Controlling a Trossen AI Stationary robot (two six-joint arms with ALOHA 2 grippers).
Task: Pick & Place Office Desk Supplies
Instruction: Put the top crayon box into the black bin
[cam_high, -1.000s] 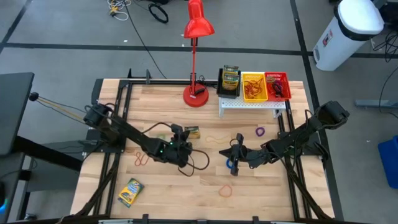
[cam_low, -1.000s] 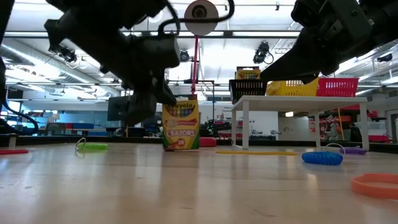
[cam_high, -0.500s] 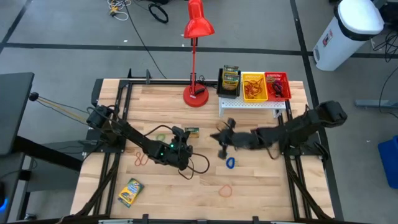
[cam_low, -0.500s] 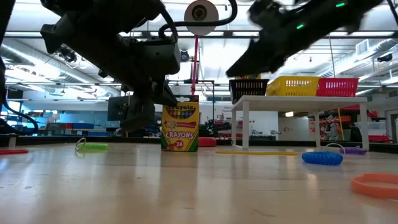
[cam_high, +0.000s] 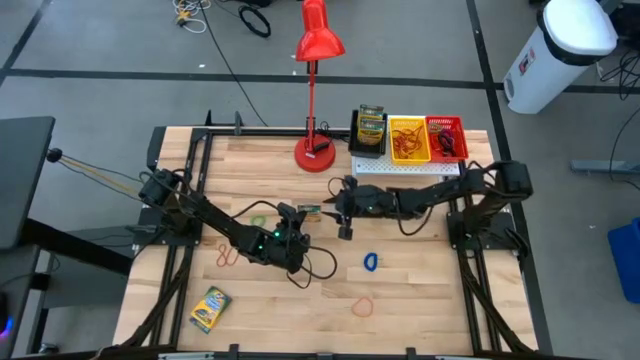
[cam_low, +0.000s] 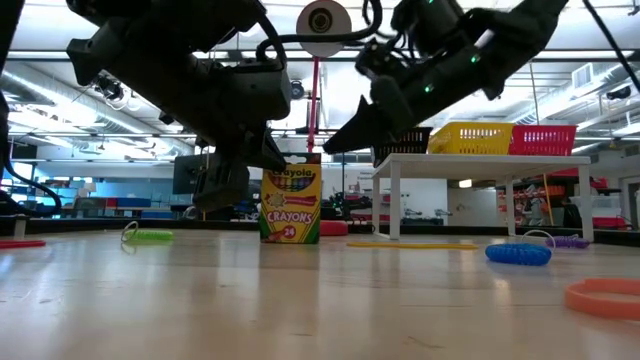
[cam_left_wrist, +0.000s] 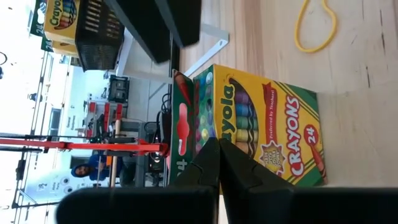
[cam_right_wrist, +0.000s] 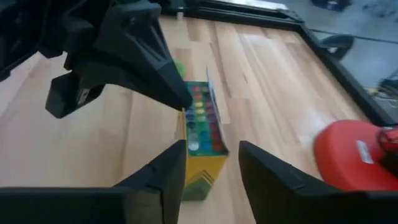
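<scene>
High view: right hand (cam_high: 337, 203), fingers apart, beside crayon box (cam_high: 309, 211).

Open crayon box (cam_low: 291, 205) upright on table, crayons showing

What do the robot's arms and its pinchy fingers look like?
Both arms are black and jointed, with thin black cables looping beside them and tiny green lights glowing on them. The left gripper has slim, flat black fingers that taper to narrow tips. The right gripper has the same flat black fingers.
</scene>
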